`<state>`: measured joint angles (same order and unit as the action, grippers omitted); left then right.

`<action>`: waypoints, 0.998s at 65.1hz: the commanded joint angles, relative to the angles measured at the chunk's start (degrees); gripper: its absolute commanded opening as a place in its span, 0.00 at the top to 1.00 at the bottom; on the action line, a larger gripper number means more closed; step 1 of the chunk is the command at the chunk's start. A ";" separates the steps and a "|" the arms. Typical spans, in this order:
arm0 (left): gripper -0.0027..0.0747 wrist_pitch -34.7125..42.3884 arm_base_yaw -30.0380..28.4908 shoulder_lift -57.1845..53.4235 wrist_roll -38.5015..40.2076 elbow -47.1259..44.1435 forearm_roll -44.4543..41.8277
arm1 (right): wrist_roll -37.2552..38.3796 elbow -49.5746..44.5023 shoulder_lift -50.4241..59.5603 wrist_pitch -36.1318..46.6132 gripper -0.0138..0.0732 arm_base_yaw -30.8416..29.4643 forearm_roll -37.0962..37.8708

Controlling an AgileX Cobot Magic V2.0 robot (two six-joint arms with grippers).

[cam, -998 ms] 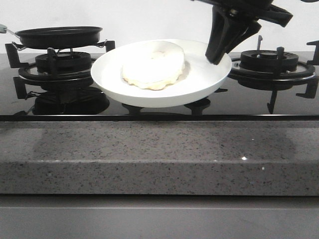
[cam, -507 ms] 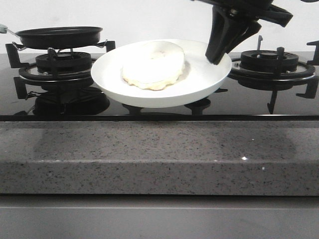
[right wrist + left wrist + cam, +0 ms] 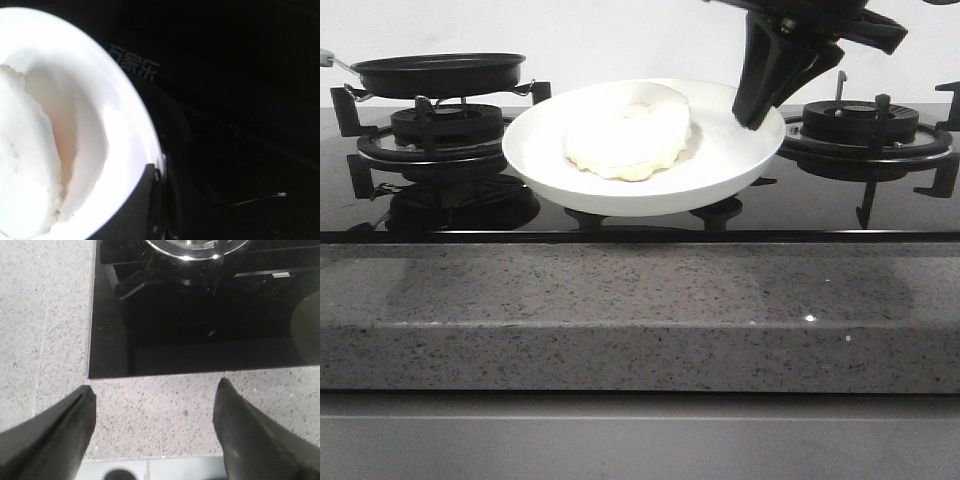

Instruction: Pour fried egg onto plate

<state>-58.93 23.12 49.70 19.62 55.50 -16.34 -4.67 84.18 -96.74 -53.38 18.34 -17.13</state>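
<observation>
The white plate [image 3: 720, 165] is held tilted toward the camera above the black hob, between the two burners. The pale fried egg [image 3: 628, 132] lies on it, left of centre. My right gripper [image 3: 756, 118] is shut on the plate's right rim; the right wrist view shows the plate [image 3: 100, 125], the egg [image 3: 25, 165] and a dark finger [image 3: 145, 200] over the rim. The black frying pan [image 3: 438, 72] sits on the left burner. My left gripper [image 3: 155, 405] is open and empty over the speckled counter by the hob's corner; it does not show in the front view.
The black glass hob [image 3: 640, 222] has a right burner [image 3: 865, 125] with raised pan supports. A grey speckled counter edge [image 3: 640, 310] runs along the front. In the left wrist view the hob corner [image 3: 95, 372] meets the counter [image 3: 45, 315].
</observation>
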 commanded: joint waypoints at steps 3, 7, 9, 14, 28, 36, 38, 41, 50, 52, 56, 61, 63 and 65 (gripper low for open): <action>0.33 3.54 0.45 -0.44 0.78 1.40 -1.51 | -0.35 1.44 2.46 2.34 0.92 -0.19 -0.64; 0.33 3.54 0.45 -0.44 0.78 1.40 -1.51 | -0.35 1.44 2.46 2.34 0.92 -0.19 -0.64; 0.33 3.54 0.45 -0.44 0.78 1.40 -1.51 | -0.35 1.44 2.46 2.34 0.92 -0.19 -0.64; 0.33 3.54 0.45 -0.44 0.78 1.40 -1.51 | -0.35 1.44 2.46 2.34 0.92 -0.19 -0.64; 0.33 3.54 0.45 -0.44 0.78 1.40 -1.51 | -0.35 1.44 2.46 2.34 0.92 -0.19 -0.64; 0.33 3.54 0.45 -0.44 0.78 1.40 -1.51 | -0.35 1.44 2.46 2.34 0.92 -0.19 -0.64; 0.33 3.54 0.45 -0.44 0.78 1.40 -1.51 | -0.35 1.44 2.46 2.34 0.92 -0.19 -0.64; 0.33 3.54 0.45 -0.44 0.78 1.40 -1.51 | -0.35 1.44 2.46 2.34 0.92 -0.19 -0.64; 0.33 3.54 0.45 -0.44 0.78 1.40 -1.51 | -0.35 1.44 2.46 2.34 0.92 -0.19 -0.64; 0.33 3.54 0.45 -0.44 0.78 1.40 -1.51 | -0.35 1.44 2.46 2.34 0.92 -0.19 -0.69; 0.33 3.54 0.45 -0.44 0.78 1.40 -1.51 | -0.35 1.44 2.46 2.18 0.92 -0.19 -0.69; 0.33 3.54 0.45 -0.44 0.78 1.40 -1.51 | -0.35 1.78 2.46 2.10 0.92 -0.25 -0.64; 0.33 3.54 0.45 -0.44 0.78 1.40 -1.51 | -0.35 2.44 2.46 2.10 0.92 -0.42 -0.64; 0.33 3.54 0.45 -0.44 0.78 1.40 -1.51 | -0.35 3.13 2.46 2.05 0.92 -0.53 -0.64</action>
<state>-58.64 23.12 49.70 19.87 55.50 -16.38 -4.67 84.28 -96.74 -53.38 18.34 -17.13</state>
